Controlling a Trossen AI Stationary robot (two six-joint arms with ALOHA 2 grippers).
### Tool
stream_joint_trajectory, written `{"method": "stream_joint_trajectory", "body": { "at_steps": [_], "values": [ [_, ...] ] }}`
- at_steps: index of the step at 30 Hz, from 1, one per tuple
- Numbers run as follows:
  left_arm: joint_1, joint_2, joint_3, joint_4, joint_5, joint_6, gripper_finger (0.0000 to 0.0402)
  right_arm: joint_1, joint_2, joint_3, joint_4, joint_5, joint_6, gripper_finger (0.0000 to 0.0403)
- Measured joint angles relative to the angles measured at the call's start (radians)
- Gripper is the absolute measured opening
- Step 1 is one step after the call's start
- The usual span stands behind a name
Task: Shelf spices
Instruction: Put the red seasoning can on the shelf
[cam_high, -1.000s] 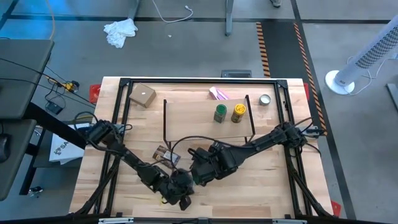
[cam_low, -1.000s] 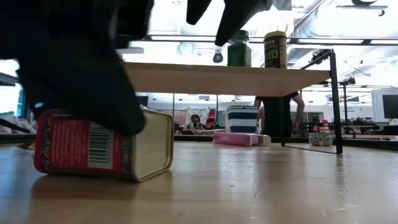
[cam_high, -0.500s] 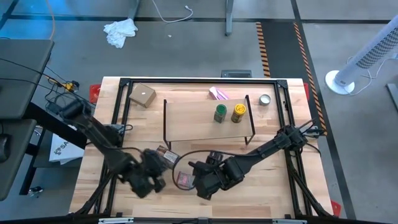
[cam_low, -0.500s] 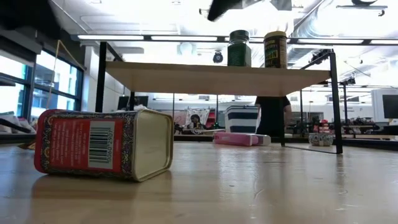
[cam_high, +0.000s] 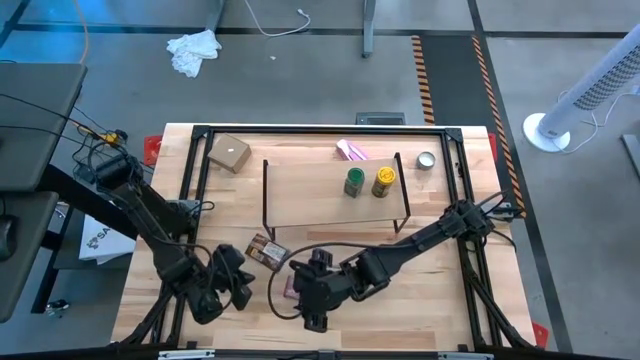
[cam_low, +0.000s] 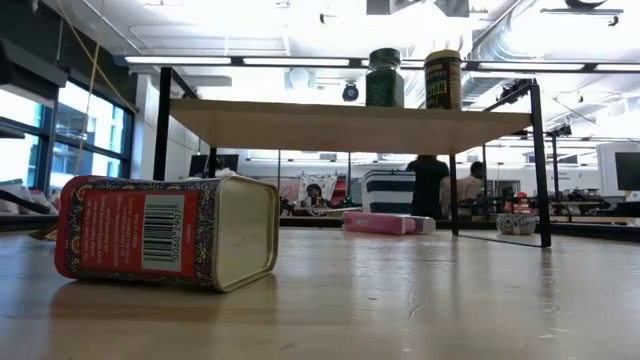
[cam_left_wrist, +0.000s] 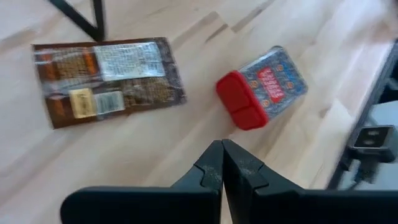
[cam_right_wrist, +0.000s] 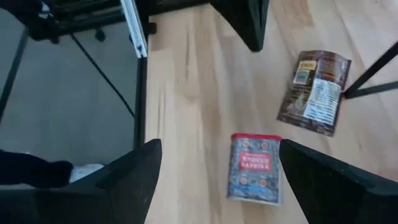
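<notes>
While the red boxy container (cam_low: 165, 232) lies on its side on the counter (cam_high: 420, 310), the right claw (cam_right_wrist: 211, 180) hangs over it with fingers spread wide, touching nothing. From above, the tin sits toward six o'clock of the counter, mostly hidden under the right arm. The left claw (cam_left_wrist: 222, 163) is at about eight o'clock, near the counter's left edge, its fingers pressed together and holding nothing. Between the two claws, nearer the shelf's left leg, the flat orange-brown packet (cam_high: 265, 252) lies flat just beside the tin. The shelf (cam_high: 310, 195) stands across the middle; the green-lidded jar (cam_high: 354, 182) and yellow jar (cam_high: 383, 181) stand upright side by side on its right half. Behind it, at twelve to one o'clock, lie a pink-purple packet (cam_high: 351, 150) and a small silver tin (cam_high: 426, 160); a cardboard box (cam_high: 229, 153) sits at eleven o'clock
</notes>
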Motion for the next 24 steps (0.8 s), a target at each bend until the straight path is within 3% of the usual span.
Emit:
{"method": "stream_joint_trajectory", "body": {
  "at_steps": [8,15,20,24],
  "values": [
    [0.000,-0.001,0.000,0.006,-0.004,0.000,0.0000,-0.013,0.000,0.000,-0.096,-0.092,0.092,0.0321],
    [0.003,-0.001,0.000,0.003,-0.011,0.000,0.0000,-0.014,0.000,0.000,-0.044,-0.068,0.097,0.0321],
    [0.003,-0.001,0.000,0.004,-0.013,-0.001,0.0000,-0.013,0.005,0.000,-0.064,0.065,0.086,0.0321],
    [0.007,0.000,0.000,0.004,-0.013,-0.001,0.0000,-0.033,0.044,0.000,-0.092,0.047,0.085,0.0321]
  ]
}}
